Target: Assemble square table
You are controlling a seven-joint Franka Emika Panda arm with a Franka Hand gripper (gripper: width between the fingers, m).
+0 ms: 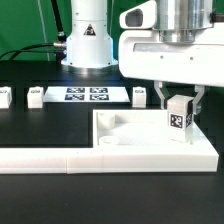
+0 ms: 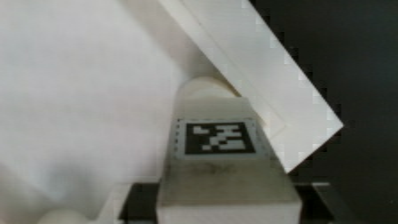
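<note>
- Four short white block legs with black-and-white tags show in all. Three lie loose on the black table and one is up in the robot's grip.
- The three loose ones sit in a row at the back. The first loose leg is far on the exterior view's left, with the second loose leg near it. The third loose leg is on the other side of the marker board.
- One white plastic square tabletop with a raised rim lies flat on the table like a shallow tray, toward the exterior view's right.
- That tray holds one thing. The fourth leg stands upright in it, close to the rim on the exterior view's right. I cannot tell if it touches the tray floor.
- Two dark fingers pinch the fourth leg, one on each side. They are partly closed, as far as the leg lets them.
- One long white L-shaped rail lies along the front of the tabletop.
- In the wrist view the fourth leg shows its tag, with the tabletop and its corner rim behind it.
</note>
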